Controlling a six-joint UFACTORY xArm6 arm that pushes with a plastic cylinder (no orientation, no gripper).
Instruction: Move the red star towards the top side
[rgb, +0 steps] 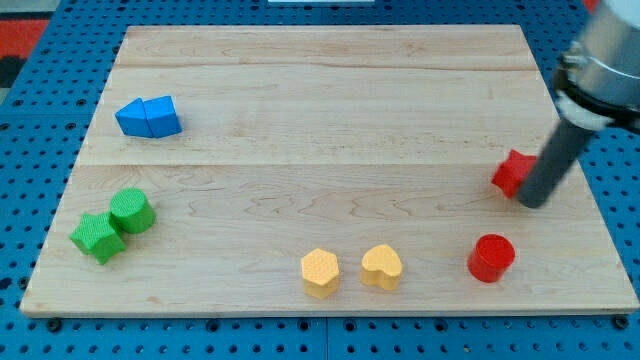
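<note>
The red star (512, 173) lies near the board's right edge, about halfway up, partly hidden behind my rod. My tip (532, 203) rests on the board right against the star's lower right side. The rod rises up and to the right, out of the view's top right corner.
A red cylinder (491, 258) sits below the star. Two yellow blocks, a hexagon (320, 272) and a heart (381, 266), lie at the bottom middle. A green star (98, 237) and green cylinder (131, 211) sit at the left. Two blue blocks (149, 117) touch at the upper left.
</note>
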